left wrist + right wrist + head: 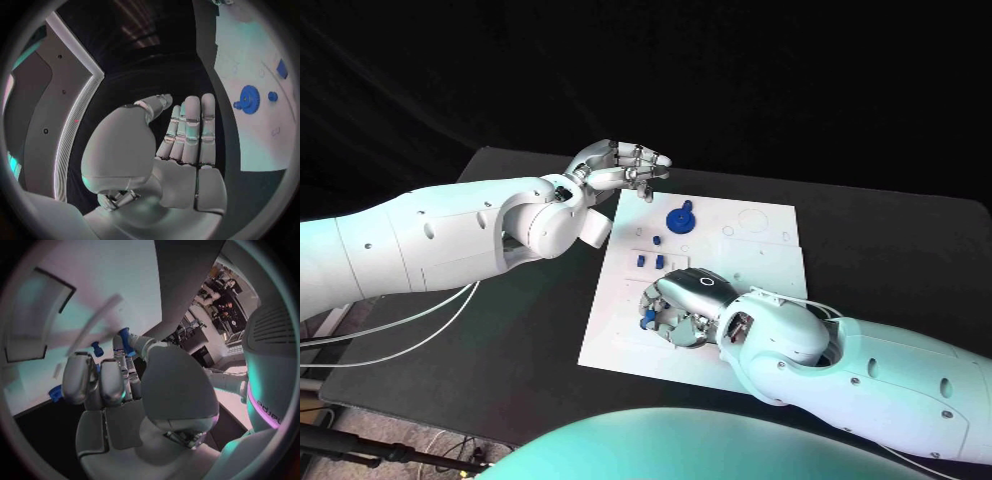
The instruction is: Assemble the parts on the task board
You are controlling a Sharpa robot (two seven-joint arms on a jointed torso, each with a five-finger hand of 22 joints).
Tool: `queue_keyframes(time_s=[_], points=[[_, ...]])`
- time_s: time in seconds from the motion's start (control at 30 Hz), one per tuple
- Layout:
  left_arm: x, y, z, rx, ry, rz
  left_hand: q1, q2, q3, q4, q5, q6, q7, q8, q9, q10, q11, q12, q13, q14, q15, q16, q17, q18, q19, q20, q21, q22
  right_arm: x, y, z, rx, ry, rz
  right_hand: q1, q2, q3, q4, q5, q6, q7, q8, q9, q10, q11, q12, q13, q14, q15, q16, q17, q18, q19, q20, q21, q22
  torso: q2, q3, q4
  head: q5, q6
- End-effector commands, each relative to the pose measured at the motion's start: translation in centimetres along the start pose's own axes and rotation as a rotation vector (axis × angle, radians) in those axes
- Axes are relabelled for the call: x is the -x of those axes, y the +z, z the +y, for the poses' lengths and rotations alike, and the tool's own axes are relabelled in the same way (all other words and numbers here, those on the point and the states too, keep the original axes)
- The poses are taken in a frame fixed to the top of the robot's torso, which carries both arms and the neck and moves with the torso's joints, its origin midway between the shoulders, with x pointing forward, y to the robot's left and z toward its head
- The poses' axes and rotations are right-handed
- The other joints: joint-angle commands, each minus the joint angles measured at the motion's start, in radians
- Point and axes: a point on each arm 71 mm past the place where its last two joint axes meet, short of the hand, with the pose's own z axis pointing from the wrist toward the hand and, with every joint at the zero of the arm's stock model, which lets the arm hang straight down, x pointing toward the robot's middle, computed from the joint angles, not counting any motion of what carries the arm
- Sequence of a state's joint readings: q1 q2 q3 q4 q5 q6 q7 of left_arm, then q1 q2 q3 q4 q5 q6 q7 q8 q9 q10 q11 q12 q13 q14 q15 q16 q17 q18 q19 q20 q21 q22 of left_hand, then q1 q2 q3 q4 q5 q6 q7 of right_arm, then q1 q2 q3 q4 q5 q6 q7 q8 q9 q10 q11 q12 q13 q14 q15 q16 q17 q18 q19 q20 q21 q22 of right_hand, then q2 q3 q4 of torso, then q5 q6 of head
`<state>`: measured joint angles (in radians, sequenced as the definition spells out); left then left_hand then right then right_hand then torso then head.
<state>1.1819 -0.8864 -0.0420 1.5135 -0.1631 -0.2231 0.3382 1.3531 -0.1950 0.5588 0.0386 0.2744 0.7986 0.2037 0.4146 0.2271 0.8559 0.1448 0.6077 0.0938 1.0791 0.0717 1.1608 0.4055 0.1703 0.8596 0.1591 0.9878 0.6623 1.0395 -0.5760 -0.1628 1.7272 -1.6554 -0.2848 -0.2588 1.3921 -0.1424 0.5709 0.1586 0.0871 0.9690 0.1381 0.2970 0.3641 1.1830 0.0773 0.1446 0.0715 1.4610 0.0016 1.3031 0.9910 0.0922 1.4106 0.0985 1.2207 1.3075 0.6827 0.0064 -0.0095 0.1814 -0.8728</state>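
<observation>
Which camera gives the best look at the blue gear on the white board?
The left wrist view: the blue gear sits unobstructed on the task board, its toothed rim plain to see. The head view shows the same gear smaller, near the board's far edge. In the right wrist view I cannot pick it out.

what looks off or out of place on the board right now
Nothing stands out. The task board lies flat, the blue gear sits on it, and the right hand pinches a blue part over it.
</observation>
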Motion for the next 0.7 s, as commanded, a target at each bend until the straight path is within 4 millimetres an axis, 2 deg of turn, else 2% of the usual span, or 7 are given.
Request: queue_keyframes(time_s=[0.03, 0.13, 0.27, 0.4, 0.47, 0.53, 0.7], points=[[-0.26, 0.02, -0.09, -0.005, -0.01, 0.016, 0.0, 0.007, -0.003, 0.002, 0.002, -0.005, 0.015, 0.007, 0.001, -0.007, 0.002, 0.006, 0.001, -0.005, -0.004, 0.003, 0.001, 0.014, 0.001, 0.004, -0.002, 0.001, -0.33, 0.02, 0.07, -0.012, -0.049, 0.015, -0.003, 0.001, 0.0, -0.007, 0.006, 0.006, 0.004, 0.002, 0.054, 0.006, 0.001, -0.004, 0.001, 0.003, -0.005, 0.006, 0.0, -0.014, -0.002, 0.002, -0.003, 0.074, 0.0, 0.0, -0.0003, 0.001, 0.0], [-0.27, 0.02, -0.09, -0.005, -0.01, 0.017, 0.0, 0.007, -0.003, 0.002, 0.002, -0.005, 0.015, 0.007, 0.001, -0.007, 0.002, 0.006, 0.001, -0.005, -0.004, 0.003, 0.001, 0.014, 0.001, 0.004, -0.002, 0.001, -0.37, 0.03, 0.2, -0.011, -0.06, 0.011, -0.003, -0.001, -0.001, -0.009, 0.007, 0.005, 0.005, 0.002, 0.054, 0.006, 0.001, -0.005, 0.001, 0.003, -0.004, 0.006, 0.001, -0.015, 0.0, 0.002, 0.0, 0.076, 0.0, 0.0001, 0.0004, 0.001, 0.0], [-0.26, 0.01, -0.09, -0.004, -0.01, 0.017, 0.0, 0.007, -0.003, 0.002, 0.002, -0.005, 0.015, 0.007, 0.001, -0.007, 0.002, 0.006, 0.001, -0.005, -0.004, 0.003, 0.001, 0.014, 0.001, 0.004, -0.002, 0.001, -0.41, 0.03, 0.43, 0.001, -0.063, 0.014, -0.022, -0.028, -0.015, -0.013, 0.022, -0.005, 0.01, -0.002, 0.05, 0.001, 0.005, -0.008, 0.001, 0.003, -0.001, 0.008, 0.003, -0.016, 0.0, 0.004, 0.0, 0.078, 0.001, 0.0002, 0.0, 0.002, 0.0], [-0.26, 0.01, -0.08, -0.004, -0.01, 0.017, 0.0, 0.007, -0.003, 0.002, 0.002, -0.005, 0.015, 0.007, 0.001, -0.007, 0.002, 0.006, 0.001, -0.005, -0.004, 0.003, 0.001, 0.014, 0.001, 0.004, -0.002, 0.001, -0.37, 0.01, 0.55, 0.009, -0.058, 0.006, -0.049, -0.06, -0.036, -0.009, 0.045, -0.061, 0.012, -0.038, 0.03, -0.007, 0.007, -0.006, 0.007, 0.003, 0.001, 0.012, 0.007, -0.016, 0.0, 0.006, 0.0, 0.081, 0.0, 0.0003, 0.0, 0.002, 0.0], [-0.27, 0.02, -0.08, -0.004, -0.01, 0.018, 0.0, 0.007, -0.003, 0.002, 0.002, -0.005, 0.015, 0.007, 0.001, -0.007, 0.002, 0.006, 0.001, -0.005, -0.004, 0.003, 0.001, 0.014, 0.001, 0.004, -0.002, 0.001, -0.3, -0.01, 0.59, 0.012, -0.053, -0.004, -0.052, -0.067, -0.041, -0.01, 0.044, -0.089, 0.006, -0.056, 0.02, -0.014, 0.001, -0.003, 0.01, 0.002, -0.003, 0.012, 0.005, -0.015, -0.001, 0.004, -0.003, 0.081, 0.0, 0.0004, 0.0002, 0.002, 0.0], [-0.27, 0.02, -0.08, -0.004, -0.011, 0.018, 0.0, 0.007, -0.004, 0.003, 0.002, -0.006, 0.015, 0.007, 0.002, -0.008, 0.002, 0.007, 0.001, -0.006, -0.004, 0.003, 0.001, 0.014, 0.001, 0.004, -0.002, 0.001, -0.25, -0.04, 0.61, 0.015, -0.05, -0.012, -0.057, -0.073, -0.047, -0.01, 0.043, -0.112, 0.008, -0.069, 0.013, -0.017, 0.0, 0.001, 0.013, 0.002, -0.005, 0.012, 0.004, -0.015, -0.002, 0.003, -0.006, 0.08, 0.0, 0.0006, 0.0001, 0.002, 0.0], [-0.26, 0.01, -0.07, -0.003, -0.01, 0.018, 0.0, 0.007, -0.004, 0.003, 0.002, -0.006, 0.015, 0.007, 0.002, -0.008, 0.002, 0.007, 0.001, -0.006, -0.004, 0.003, 0.001, 0.014, 0.001, 0.004, -0.002, 0.001, -0.14, -0.12, 0.66, 0.02, -0.043, -0.026, -0.061, -0.079, -0.054, -0.01, 0.042, -0.138, 0.002, -0.083, 0.006, -0.021, -0.002, 0.006, 0.017, 0.002, -0.006, 0.012, 0.004, -0.014, -0.002, 0.001, -0.008, 0.081, 0.0, 0.0006, 0.0002, 0.002, 0.0]])
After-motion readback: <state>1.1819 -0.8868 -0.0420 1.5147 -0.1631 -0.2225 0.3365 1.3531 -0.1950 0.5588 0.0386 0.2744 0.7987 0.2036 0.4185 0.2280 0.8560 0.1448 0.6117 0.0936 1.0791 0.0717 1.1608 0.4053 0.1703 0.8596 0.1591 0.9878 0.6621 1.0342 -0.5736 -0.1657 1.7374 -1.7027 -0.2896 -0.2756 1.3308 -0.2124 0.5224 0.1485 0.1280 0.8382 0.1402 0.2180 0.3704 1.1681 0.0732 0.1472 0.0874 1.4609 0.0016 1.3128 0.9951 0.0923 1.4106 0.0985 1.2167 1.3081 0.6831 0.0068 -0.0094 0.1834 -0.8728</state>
